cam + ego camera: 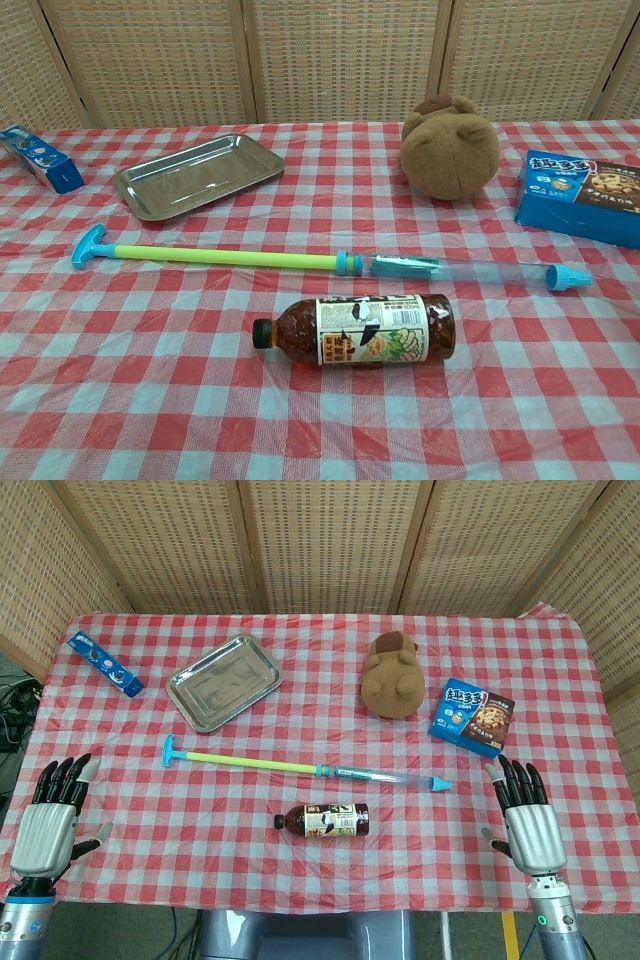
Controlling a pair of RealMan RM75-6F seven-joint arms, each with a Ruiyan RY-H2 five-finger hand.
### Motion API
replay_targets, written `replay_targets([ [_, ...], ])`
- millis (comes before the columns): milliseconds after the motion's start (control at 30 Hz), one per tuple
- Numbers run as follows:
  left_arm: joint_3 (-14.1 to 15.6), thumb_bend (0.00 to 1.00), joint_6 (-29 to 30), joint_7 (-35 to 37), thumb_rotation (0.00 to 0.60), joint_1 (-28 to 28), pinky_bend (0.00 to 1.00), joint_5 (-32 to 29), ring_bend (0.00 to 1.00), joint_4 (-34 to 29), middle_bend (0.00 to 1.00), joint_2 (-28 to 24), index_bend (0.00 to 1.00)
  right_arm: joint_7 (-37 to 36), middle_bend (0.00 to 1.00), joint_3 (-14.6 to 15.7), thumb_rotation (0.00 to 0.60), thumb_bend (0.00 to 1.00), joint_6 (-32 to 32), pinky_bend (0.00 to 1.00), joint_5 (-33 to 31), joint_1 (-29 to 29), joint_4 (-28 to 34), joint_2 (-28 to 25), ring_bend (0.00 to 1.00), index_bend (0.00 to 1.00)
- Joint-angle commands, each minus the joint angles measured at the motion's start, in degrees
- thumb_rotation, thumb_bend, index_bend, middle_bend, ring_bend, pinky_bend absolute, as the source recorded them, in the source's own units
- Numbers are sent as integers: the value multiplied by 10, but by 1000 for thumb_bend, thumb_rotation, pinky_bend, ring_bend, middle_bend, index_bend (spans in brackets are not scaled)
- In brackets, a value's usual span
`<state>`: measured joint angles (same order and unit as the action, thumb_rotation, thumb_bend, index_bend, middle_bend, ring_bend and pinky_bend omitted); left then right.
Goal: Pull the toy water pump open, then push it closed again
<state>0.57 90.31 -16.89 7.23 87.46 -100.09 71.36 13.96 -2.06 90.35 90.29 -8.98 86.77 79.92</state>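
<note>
The left hand (48,820) is hovering at the near left edge of the table, fingers spread and holding nothing, and the right hand (527,820) is mirroring it at the near right edge, fingers likewise apart and empty. Both are showing only in the head view — the chest view is catching neither of them.

Between the hands, a dark drink bottle (360,328) is lying on its side near the middle of the red checked tablecloth (300,870), cap pointing left. Right behind it the toy water pump (300,767) is lying stretched out across the cloth, drawn open: blue T-handle at the left, yellow-green rod, blue collar, then the clear barrel ending in a blue tip at the right. The chest view is showing that barrel and its blue plunger inside far more clearly.

Open cloth is lying between each hand and the pump's ends, and between the bottle and either hand.

Further back, a steel tray (223,682) is sitting left of centre, a brown plush toy (393,676) right of centre, and a blue cookie box (471,718) near the right edge. A slim blue packet (104,664) is lying at the far left — the chest view is cropping it at the frame edge.
</note>
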Motion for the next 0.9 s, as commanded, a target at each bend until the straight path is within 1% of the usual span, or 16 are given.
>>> replay_targets([
  [33,-2,92,-1,-4,600,-2,0,-1,0,-3,0,0,0,1,0,-1,600,151,0,0,2,1,0,0,0,0],
  [133,-3,73,-1,-4,600,-3,0,0,0,-4,0,0,0,1,0,-1,600,151,0,0,3,1,0,0,0,0],
  [433,-6,73,5,-7,600,-9,0,6,0,-7,0,-1,0,-5,0,-2,600,152,5,0,9,6,8,-5,0,0],
  [900,-15,90,-13,-13,600,-8,0,-5,0,-9,0,2,0,-9,0,-9,600,152,-9,0,2,6,8,-7,0,0],
])
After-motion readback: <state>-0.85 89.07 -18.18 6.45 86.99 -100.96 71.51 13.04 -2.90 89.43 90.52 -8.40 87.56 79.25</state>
